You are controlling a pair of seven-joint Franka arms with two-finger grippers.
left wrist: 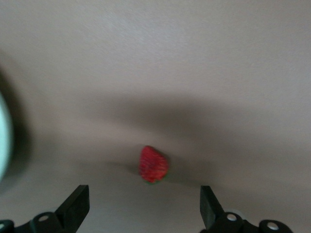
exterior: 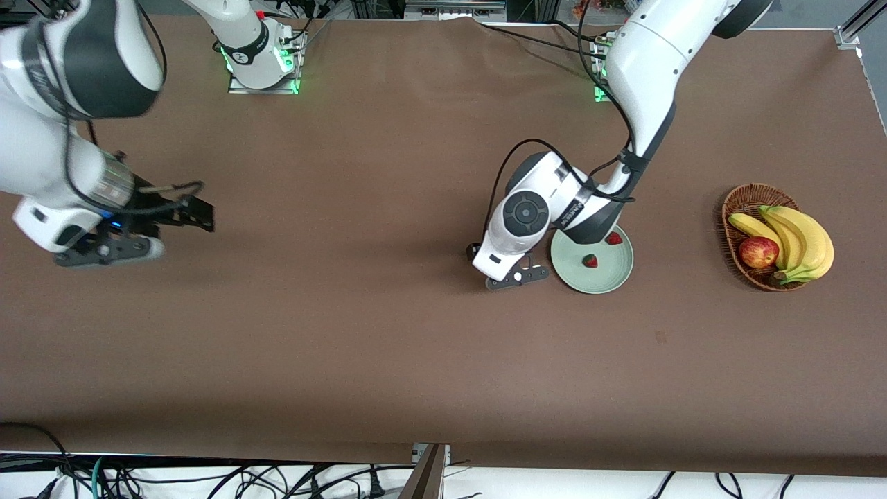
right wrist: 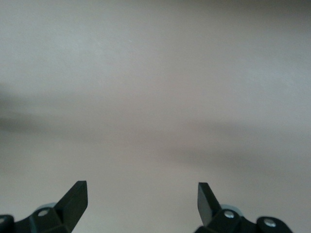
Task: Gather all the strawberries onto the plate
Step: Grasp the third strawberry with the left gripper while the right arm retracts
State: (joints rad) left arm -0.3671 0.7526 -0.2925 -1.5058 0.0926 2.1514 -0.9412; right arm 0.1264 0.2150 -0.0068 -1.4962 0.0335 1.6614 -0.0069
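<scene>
1. Your right gripper (exterior: 111,249) hangs over bare brown tabletop (exterior: 360,333) at the right arm's end, well apart from everything else. Its right wrist view shows the two black fingers (right wrist: 73,201) spread wide with nothing between them. This arm is moving fast, kept clear so the other can work.

2. Your left gripper (exterior: 516,276) sits low over the table, just beside the rim of the round, shallow, pale mint-green plate (exterior: 610,281). In the left wrist view its fingers (left wrist: 75,206) stand apart and empty, with one small red strawberry with a green top (left wrist: 154,164) lying on the table just ahead of them, about centred in the gap. That lineup suggests you are set to close on it next.

3. Inside the plate, right next to the left gripper, two more strawberries already rest: one near the middle (exterior: 590,260), one close to the rim under the arm (exterior: 614,239). Two of three appear collected.

4. The brown wicker basket (exterior: 738,201), with yellow bananas (exterior: 804,239) and a red apple (exterior: 758,252), stands well apart from the left gripper, at the left arm's end.

5. Lettering on the left arm's wrist band is too small to read.
</scene>
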